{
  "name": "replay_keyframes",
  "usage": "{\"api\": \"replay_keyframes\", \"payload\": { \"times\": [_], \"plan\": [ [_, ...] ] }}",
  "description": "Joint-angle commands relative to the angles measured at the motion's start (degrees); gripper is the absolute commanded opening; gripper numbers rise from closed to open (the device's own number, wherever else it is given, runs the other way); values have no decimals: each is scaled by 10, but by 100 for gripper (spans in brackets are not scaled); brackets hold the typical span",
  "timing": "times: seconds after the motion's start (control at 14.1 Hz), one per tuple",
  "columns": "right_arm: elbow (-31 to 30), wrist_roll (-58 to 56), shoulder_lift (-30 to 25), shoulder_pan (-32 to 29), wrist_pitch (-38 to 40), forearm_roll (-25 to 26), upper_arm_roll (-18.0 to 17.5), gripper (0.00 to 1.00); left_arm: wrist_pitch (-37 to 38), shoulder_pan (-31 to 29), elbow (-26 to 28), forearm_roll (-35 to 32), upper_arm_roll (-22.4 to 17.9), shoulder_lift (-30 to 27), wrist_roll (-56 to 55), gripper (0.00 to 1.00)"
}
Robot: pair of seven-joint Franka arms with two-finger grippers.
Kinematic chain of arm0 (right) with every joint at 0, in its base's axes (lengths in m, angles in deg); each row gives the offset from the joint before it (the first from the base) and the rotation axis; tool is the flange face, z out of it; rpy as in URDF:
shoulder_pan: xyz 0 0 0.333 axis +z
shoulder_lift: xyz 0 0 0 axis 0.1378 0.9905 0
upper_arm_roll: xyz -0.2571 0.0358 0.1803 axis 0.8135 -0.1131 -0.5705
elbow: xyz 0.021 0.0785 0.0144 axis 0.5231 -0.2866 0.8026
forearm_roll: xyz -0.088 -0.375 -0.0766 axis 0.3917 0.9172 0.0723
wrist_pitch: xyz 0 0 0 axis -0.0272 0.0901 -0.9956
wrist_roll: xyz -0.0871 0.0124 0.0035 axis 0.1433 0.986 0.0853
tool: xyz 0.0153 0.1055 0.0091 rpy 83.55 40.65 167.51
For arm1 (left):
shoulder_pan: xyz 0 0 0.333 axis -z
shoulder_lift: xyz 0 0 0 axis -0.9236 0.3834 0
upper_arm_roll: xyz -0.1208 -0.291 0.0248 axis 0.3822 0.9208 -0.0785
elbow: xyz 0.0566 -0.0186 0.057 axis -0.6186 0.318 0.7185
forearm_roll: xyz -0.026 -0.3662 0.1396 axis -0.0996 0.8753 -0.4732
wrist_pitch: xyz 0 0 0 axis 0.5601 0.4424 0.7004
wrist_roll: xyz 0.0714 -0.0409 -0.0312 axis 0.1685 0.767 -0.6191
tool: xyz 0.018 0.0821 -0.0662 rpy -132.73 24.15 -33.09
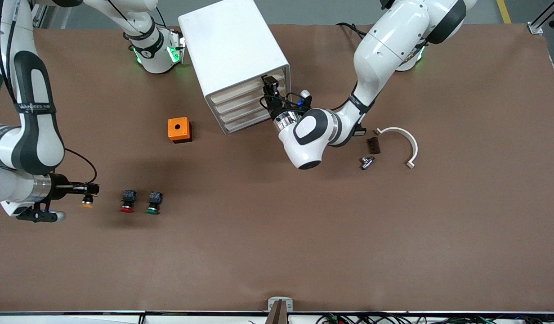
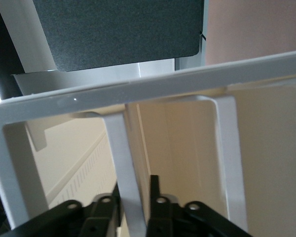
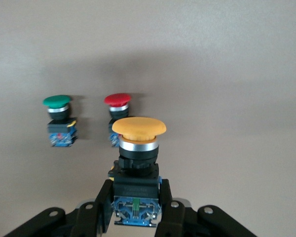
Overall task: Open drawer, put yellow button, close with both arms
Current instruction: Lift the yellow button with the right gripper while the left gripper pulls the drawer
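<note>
2 white arms [image 1: 385,49], black bands, green base lights, black cables

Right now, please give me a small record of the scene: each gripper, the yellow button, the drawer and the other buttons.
left gripper: at the cabinet front, fingers around a handle bar of the top drawer
right gripper: shut on the yellow button, above the table
drawer: looks not pulled out yet
red button, green button: on the table, side by side
orange box: near the cabinet

High front camera overlooks the table [image 1: 304,252]; wrist cameras sit close.
</note>
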Motion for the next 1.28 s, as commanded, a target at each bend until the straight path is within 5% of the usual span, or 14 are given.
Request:
{"api": "replay_keyframes", "payload": {
  "times": [0.0,0.5,1.21],
  "plan": [
    [2,56,-39,22,47,-11,0,0,4,3,6,14,1,-2,-10,15],
    [2,163,-110,52,118,-11,-1,0,4,-9,5,14,-1,-4,-10,13],
    [0,456,-204,160,198,-11,-1,0,-2,-79,-10,12,-6,-4,-7,13]
  ]
}}
